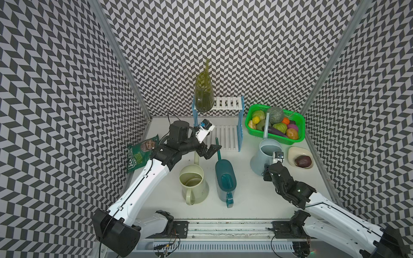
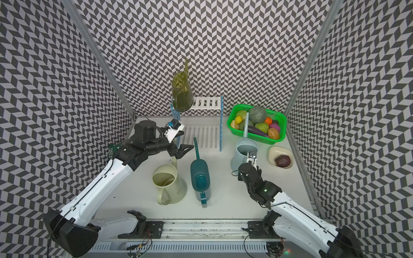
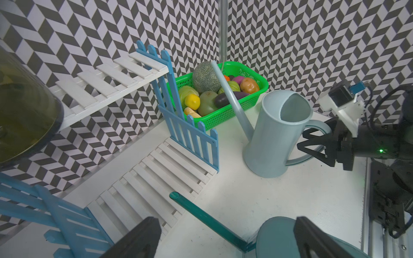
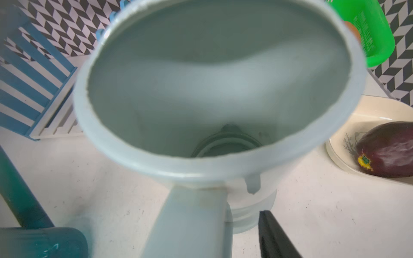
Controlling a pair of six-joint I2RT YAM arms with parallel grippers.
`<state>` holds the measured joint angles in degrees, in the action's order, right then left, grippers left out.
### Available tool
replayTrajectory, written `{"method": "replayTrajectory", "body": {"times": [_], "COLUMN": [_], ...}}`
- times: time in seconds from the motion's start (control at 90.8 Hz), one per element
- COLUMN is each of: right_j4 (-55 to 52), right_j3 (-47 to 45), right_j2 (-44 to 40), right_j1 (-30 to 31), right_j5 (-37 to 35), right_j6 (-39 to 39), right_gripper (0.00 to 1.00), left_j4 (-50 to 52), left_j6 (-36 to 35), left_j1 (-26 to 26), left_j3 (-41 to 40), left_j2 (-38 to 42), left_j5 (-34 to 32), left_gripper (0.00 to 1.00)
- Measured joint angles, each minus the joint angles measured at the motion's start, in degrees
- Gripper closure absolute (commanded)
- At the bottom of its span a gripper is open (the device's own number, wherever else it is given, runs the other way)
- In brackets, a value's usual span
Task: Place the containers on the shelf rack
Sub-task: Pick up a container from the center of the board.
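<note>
Green chip bag (image 1: 143,156), left edge of table (image 1: 245,189): large white lettering begins "RA"; the rest is illegible. Green basket (image 3: 245,72) wall carries embossed lettering, unreadable.

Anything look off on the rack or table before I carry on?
Yes: the olive-green watering can sits at the very end of the top tier of the shelf rack, its base seemingly overhanging the front edge. Nothing looks spilled or broken.

The shelf rack's (image 1: 225,103) top tier is bare on its right half; the olive-green can (image 1: 203,93) fills the left. The lower tier is bare, though the teal can's (image 1: 225,176) spout tip and the left gripper (image 1: 212,152) stand before it (open tabletop (image 1: 243,178) further right, up to the pale blue can (image 1: 266,154)).
</note>
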<state>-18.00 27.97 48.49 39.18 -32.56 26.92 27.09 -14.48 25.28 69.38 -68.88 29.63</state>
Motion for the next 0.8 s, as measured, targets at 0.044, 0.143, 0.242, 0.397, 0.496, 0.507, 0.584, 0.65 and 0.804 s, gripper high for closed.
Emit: {"method": "replayTrajectory", "body": {"times": [0.044,0.143,0.242,0.397,0.496,0.507,0.584,0.65,0.804], "right_j4": [0.3,1.7,3.3,6.6,8.0,8.1,8.9,9.5,10.8], "right_j3": [-0.1,-0.1,-0.5,-3.7,-5.0,-5.1,-6.1,-6.8,-7.3], "right_j2": [0.0,-0.2,-0.2,-0.6,-1.7,-1.8,-2.8,-3.4,-3.7], "right_j1": [0.0,0.0,0.0,0.0,0.1,0.1,0.1,0.1,0.1], "right_j5": [0.0,-0.1,0.0,-0.2,-0.9,-0.9,-1.2,-1.4,-2.0], "right_j6": [-0.2,-0.1,0.4,1.6,2.2,2.3,2.6,2.6,2.6], "right_gripper": [0.61,0.66,0.7,0.74,0.75,0.75,0.75,0.76,0.81], "left_j4": [0.0,0.0,0.0,0.0,0.0,0.0,0.0,-0.1,-0.3], "left_j6": [-0.2,-0.5,-0.7,-0.9,-0.9,-0.9,-1.0,-1.0,-0.9], "left_j1": [0.2,0.2,0.2,0.2,0.2,0.2,0.2,0.2,0.2], "left_j3": [0.0,0.0,0.0,-0.2,-0.3,-0.3,-0.4,-0.6,-1.1], "left_j2": [0.0,0.0,0.0,0.0,0.1,0.1,0.2,0.3,0.6], "left_j5": [0.5,1.2,1.4,1.5,1.5,1.5,1.5,1.5,1.5], "left_gripper": [0.0,0.0,0.0,0.0,0.0,0.0,0.0,0.0,0.0]}}
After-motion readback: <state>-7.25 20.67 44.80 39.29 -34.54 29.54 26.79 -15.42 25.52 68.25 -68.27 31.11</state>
